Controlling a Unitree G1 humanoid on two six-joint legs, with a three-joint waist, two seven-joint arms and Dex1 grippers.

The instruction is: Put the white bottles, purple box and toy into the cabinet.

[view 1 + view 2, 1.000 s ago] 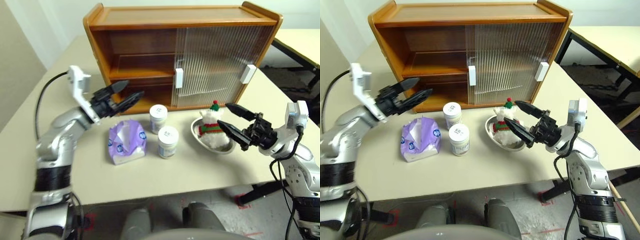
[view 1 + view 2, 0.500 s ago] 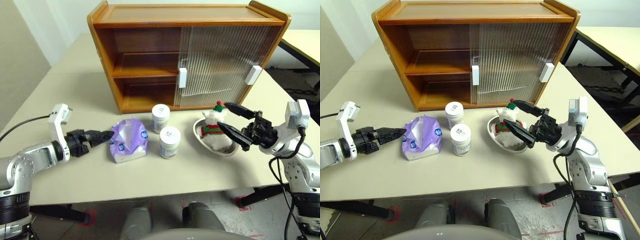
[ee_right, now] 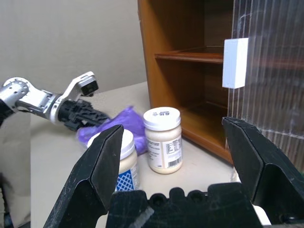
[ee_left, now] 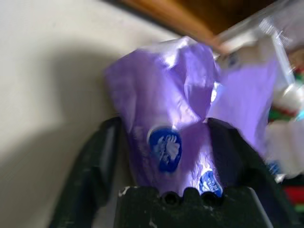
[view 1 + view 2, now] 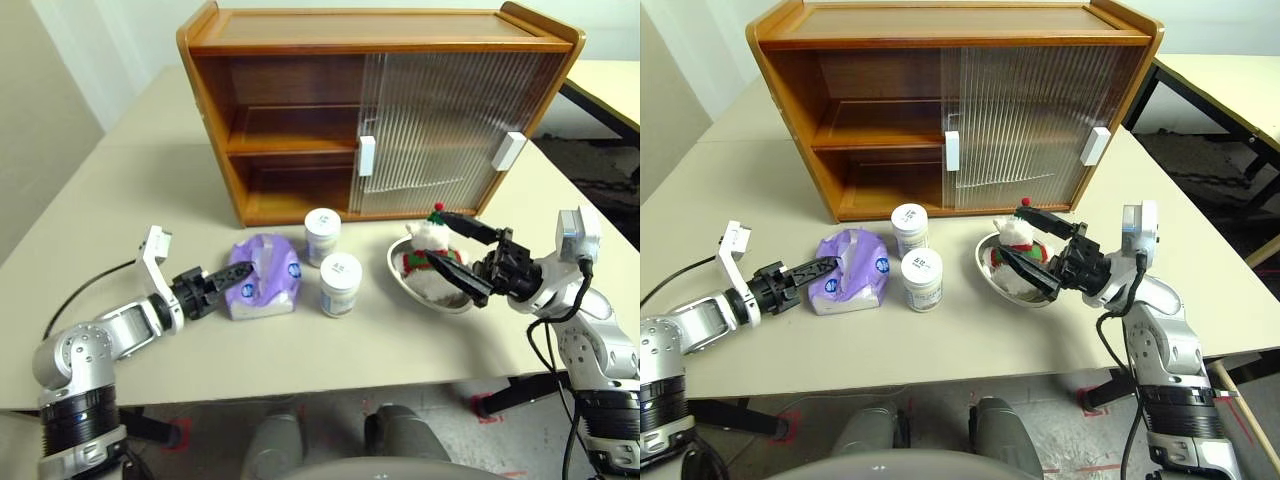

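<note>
**Q:** Left hand [image 5: 228, 283], what is it doing?

**A:** It lies low over the table [image 5: 120, 200], at about 8 o'clock in the head view. Its two black fingers [image 4: 97, 164] sit one on each side of the purple box [image 5: 262, 285]. From the wrist the box fills the gap between them, but I cannot tell whether they press on it.

**Q:** And the right hand [image 5: 462, 258]?

**A:** It hovers at about 4 o'clock with its fingers spread wide apart, holding nothing. One fingertip is above the toy [image 5: 428, 258] and the other just in front of it.

**Q:** Where is the toy?

**A:** It is a white plush bear in a red-and-green sweater and hat, sitting in a shiny steel bowl [image 5: 402, 281] on the table.

**Q:** Where are the white bottles?

**A:** Both stand upright near the middle of the table, between the purple box and the bowl. The far bottle [image 5: 322, 234] is near the cabinet's bottom edge. The near bottle [image 5: 341, 283] stands at its 5 o'clock, just beside it.

**Q:** And the cabinet [image 5: 380, 110]?

**A:** It stands at 12 o'clock on the table. Its left half is open, showing an inner shelf [image 5: 290, 143]. Both ribbed sliding doors [image 5: 440, 125] cover the right half.
</note>
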